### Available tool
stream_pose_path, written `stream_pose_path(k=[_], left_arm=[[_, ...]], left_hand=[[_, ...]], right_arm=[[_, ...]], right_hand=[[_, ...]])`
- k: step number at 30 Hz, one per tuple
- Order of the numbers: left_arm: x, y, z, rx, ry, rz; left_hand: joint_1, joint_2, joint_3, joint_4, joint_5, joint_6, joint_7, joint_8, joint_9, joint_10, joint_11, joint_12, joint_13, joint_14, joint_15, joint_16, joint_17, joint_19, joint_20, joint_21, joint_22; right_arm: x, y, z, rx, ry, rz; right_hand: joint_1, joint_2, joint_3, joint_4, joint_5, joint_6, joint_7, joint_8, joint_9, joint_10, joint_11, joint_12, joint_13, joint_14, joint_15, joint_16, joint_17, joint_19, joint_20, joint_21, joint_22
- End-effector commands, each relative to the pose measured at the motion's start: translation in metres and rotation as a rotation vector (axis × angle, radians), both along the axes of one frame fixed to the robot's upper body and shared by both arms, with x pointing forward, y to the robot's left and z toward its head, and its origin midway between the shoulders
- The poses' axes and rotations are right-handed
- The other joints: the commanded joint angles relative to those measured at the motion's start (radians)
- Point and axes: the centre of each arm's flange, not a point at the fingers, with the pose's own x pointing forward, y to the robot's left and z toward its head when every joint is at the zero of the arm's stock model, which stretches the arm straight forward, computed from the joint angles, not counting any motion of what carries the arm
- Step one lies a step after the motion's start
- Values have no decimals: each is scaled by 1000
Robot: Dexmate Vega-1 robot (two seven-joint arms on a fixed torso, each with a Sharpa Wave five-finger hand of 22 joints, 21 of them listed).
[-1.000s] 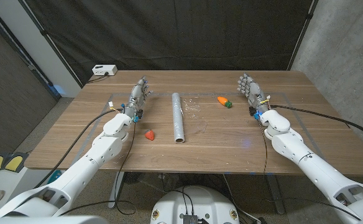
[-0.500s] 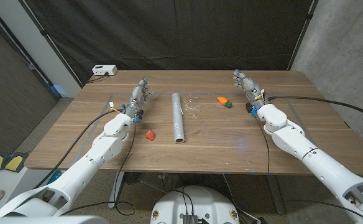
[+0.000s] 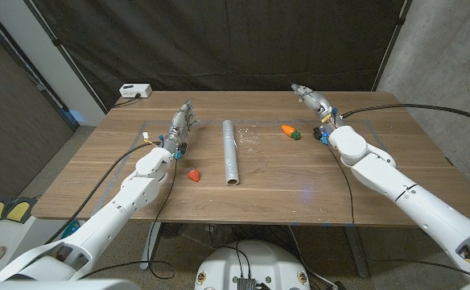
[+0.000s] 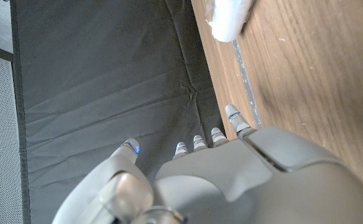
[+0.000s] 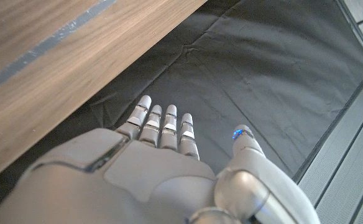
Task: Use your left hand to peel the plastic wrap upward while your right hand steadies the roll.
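Observation:
The plastic wrap roll (image 3: pixel 231 151) is a long grey tube lying lengthwise at the table's middle, one open end toward me; a strip of wrap lies flat to its right. My left hand (image 3: pixel 181 125) stands left of the roll, well apart from it, fingers straight and holding nothing. One end of the roll (image 4: pixel 229 18) appears in the left wrist view beyond my left hand (image 4: pixel 212 180). My right hand (image 3: pixel 313 100) is raised over the far right of the table, fingers extended and empty, far from the roll. In the right wrist view my right hand (image 5: pixel 169 168) faces the black curtain.
A red strawberry toy (image 3: pixel 192 173) lies between my left forearm and the roll. An orange carrot toy (image 3: pixel 290 130) lies right of the roll, near my right hand. A white box (image 3: pixel 134 91) sits at the far left corner. A black curtain hangs behind the table.
My right hand has lifted and swung toward the table's far edge and inward. The left hand and the roll have stayed put.

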Motion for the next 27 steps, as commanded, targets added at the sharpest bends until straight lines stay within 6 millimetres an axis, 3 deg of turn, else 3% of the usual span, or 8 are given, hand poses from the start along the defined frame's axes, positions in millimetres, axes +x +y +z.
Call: stream_pose_path(k=[1,13,21,27], left_arm=[[2,1,-1,-2,4,-4],[5,2,0,3,11,-12],[6,3,-1,3,13,-13],[7,3,-1,5,16,-18]], left_hand=[[7,-1,-3,-2,5,-21,-3,9,2,-37,10,9,3,-5,7,9,5,-96,11,-1,4],[9,0,-4,-3,6,-11,1,10,2,-11,24,16,4,21,17,14,6,-84,19,-3,3],[9,0,-5,-3,7,-7,1,10,3,-1,22,18,5,35,21,17,7,-78,24,-4,3],[10,0,-5,-4,7,-5,1,9,3,2,23,18,5,42,22,18,7,-75,27,-4,3]], right_arm=[[-26,28,19,-185,-101,-148],[-41,58,27,-342,-160,-241],[-56,79,31,-439,-207,-288],[-67,95,34,-532,-220,-332]], right_hand=[[14,0,5,-10,5,16,-5,5,3,13,-3,6,2,14,-3,10,2,10,1,-3,3],[28,2,12,-20,7,32,-14,7,3,26,-10,9,2,31,-15,12,1,19,8,-7,3],[35,5,20,-25,9,40,-19,3,4,68,-21,20,2,106,-41,29,4,49,20,-7,5],[38,4,23,-28,10,65,-26,9,4,78,-23,21,2,124,-49,29,5,58,23,-8,5]])
